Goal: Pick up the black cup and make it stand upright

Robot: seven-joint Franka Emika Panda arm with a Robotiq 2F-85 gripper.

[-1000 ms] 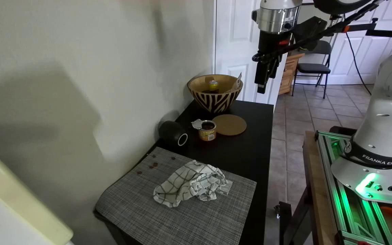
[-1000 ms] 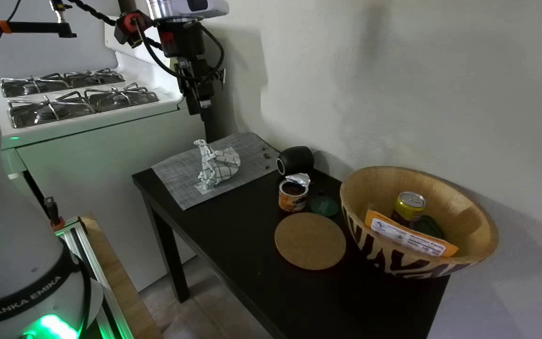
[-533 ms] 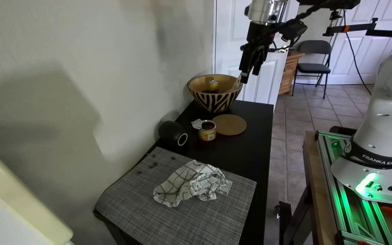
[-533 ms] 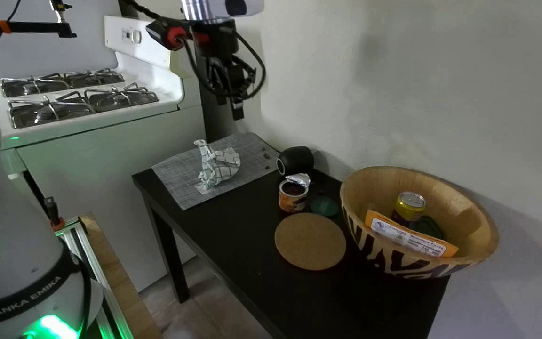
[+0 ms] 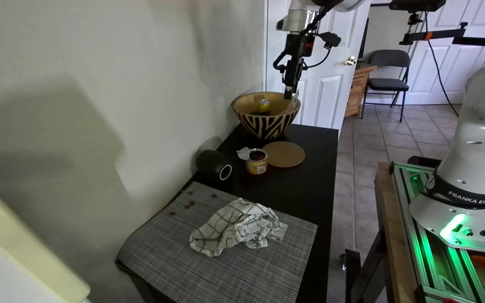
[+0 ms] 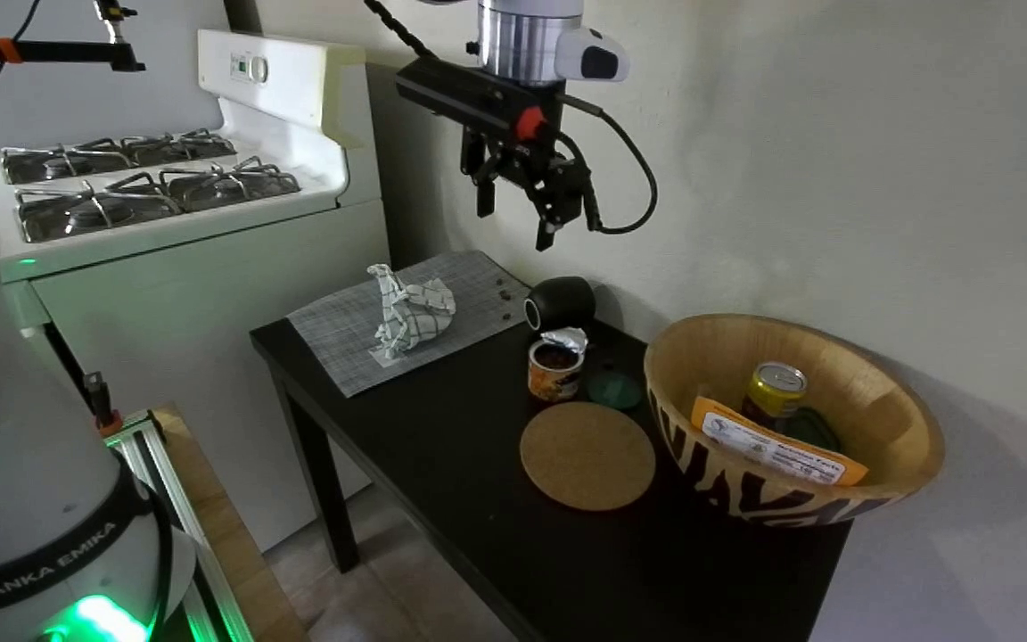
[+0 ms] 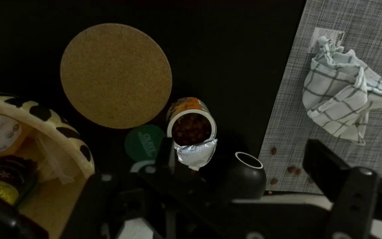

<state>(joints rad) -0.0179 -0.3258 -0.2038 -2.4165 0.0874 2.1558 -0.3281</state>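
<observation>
The black cup point(image 5: 212, 164) lies on its side on the black table against the wall. It also shows in an exterior view point(image 6: 567, 303) and in the wrist view point(image 7: 247, 177). A pale ring marks its visible end, which points away from the wall; its wall-side end is hidden. My gripper point(image 6: 515, 225) is open and empty, high above the table, apart from the cup. It also shows in an exterior view point(image 5: 289, 93). In the wrist view the cup appears between the two spread fingers of the gripper point(image 7: 240, 151), its lower part covered by the gripper body.
An opened can point(image 6: 555, 370) with a peeled foil lid stands close beside the cup. A green lid point(image 6: 614, 390), tan disc point(image 6: 587, 456) and large patterned bowl point(image 6: 790, 419) lie beyond it. A grey placemat point(image 5: 259, 269) with a checked cloth point(image 5: 234, 227) is on the cup's opposite side.
My gripper has moved over the table, leftward in one exterior view and rightward in the other, and has turned so both fingers show spread apart. The cup has not moved.
</observation>
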